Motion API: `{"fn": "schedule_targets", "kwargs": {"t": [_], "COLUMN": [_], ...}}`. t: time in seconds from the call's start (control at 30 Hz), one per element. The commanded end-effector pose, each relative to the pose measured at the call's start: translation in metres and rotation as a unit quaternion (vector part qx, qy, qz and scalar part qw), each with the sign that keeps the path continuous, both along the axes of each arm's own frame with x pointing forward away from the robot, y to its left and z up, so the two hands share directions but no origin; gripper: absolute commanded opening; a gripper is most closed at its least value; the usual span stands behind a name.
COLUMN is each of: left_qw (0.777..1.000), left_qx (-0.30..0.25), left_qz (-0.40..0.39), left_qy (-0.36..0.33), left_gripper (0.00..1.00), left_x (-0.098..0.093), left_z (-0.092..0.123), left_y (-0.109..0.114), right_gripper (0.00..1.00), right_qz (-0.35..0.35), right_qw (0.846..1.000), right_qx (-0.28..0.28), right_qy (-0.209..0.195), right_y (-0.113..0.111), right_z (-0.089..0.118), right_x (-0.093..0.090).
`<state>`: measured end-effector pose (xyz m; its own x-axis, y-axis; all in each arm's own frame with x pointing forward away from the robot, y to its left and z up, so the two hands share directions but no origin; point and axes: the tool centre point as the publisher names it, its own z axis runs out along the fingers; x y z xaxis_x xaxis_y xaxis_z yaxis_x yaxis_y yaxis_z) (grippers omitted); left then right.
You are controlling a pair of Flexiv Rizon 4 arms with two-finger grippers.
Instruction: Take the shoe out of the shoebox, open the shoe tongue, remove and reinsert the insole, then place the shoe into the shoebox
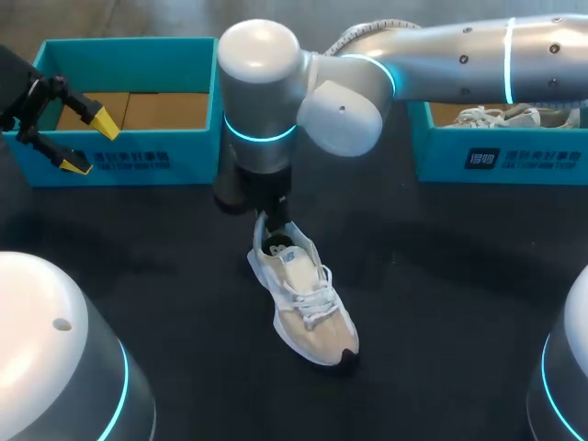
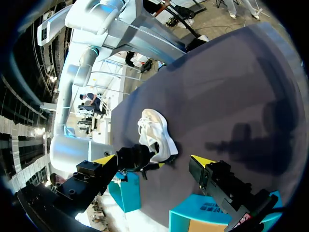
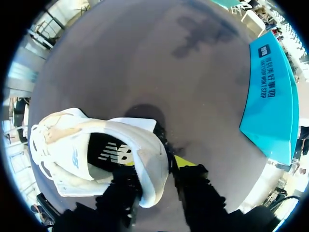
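Beige shoe (image 1: pixel 308 308) standing on its sole at the centre of the dark counter (image 1: pixel 441 312), toe toward 5 o'clock. Right claw (image 3: pixel 155 163) clamped on the heel wall, one finger inside the collar, one outside. Left claw (image 1: pixel 90 144), spread wide and empty, above the teal shoebox (image 1: pixel 129 53) at 10 o'clock.

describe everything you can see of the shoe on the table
The shoe is a white and beige sneaker with white laces, a dark toe tip and a dark insole bearing white print. It stands upright on its sole on the black table, toe toward the robot. The right hand pinches its heel wall, one finger inside, one outside.
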<state>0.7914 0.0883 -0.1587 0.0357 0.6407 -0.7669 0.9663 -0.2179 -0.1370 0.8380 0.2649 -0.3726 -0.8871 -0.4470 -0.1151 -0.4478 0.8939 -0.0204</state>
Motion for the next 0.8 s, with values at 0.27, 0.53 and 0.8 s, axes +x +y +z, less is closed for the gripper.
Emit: {"fn": "schedule_targets", "kwargs": {"t": [0.27, 0.53, 0.8], "left_qw": [1.000, 1.000, 1.000], "left_qx": [0.001, 0.001, 0.001], "left_qz": [0.000, 0.000, 0.000], "left_qy": [-0.001, -0.001, -0.001], "left_gripper": [1.00, 1.00, 1.00], "left_x": [-0.001, -0.001, -0.001], "left_z": [0.000, 0.000, 0.000], "left_y": [0.000, 0.000, 0.000], "right_gripper": [0.00, 0.00, 0.00], "right_qz": [-0.010, -0.040, -0.068], "right_qw": [1.000, 0.998, 0.994], "right_qx": [0.003, -0.003, -0.011], "right_qy": [-0.021, -0.053, -0.079], "right_y": [-0.002, -0.011, -0.018], "right_z": [0.011, 0.035, 0.061], "right_x": [-0.009, -0.014, -0.016]}}
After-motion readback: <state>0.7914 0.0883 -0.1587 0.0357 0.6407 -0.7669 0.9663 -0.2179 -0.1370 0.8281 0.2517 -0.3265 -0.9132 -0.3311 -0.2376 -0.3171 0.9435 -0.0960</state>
